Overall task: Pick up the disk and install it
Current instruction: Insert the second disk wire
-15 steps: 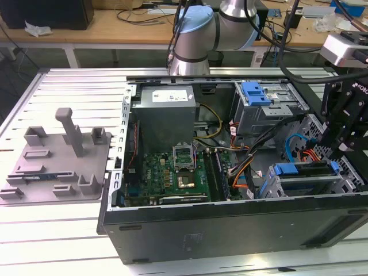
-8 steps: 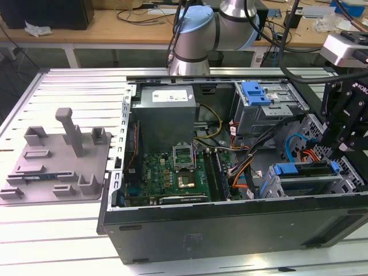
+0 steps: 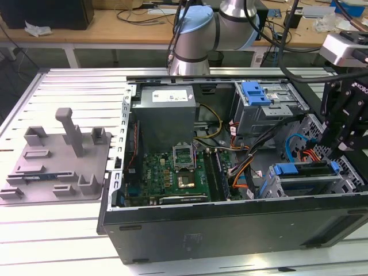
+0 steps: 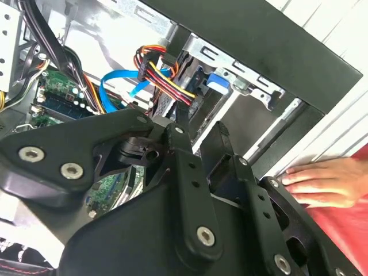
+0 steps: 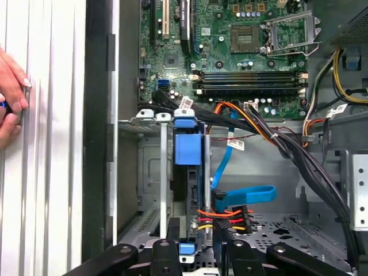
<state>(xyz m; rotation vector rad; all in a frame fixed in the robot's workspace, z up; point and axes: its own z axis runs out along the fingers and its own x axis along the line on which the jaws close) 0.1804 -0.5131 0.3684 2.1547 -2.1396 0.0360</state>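
The disk stands on edge in the drive cage at the front corner of the open computer case, on the exterior view's right. Its blue frame shows in the slot between the cage's metal rails, and its blue tab shows in the second wrist view. My gripper hangs just above the disk's end nearest the case wall. Its fingers stand apart on either side of the disk's edge. My gripper is open, with the cage metal showing through the gap.
Red, orange and yellow power wires and a blue data cable lie right beside the slot. A person's hand rests on the table outside the case wall. A grey fixture plate lies to the exterior view's left. A second cage with a blue latch sits further back.
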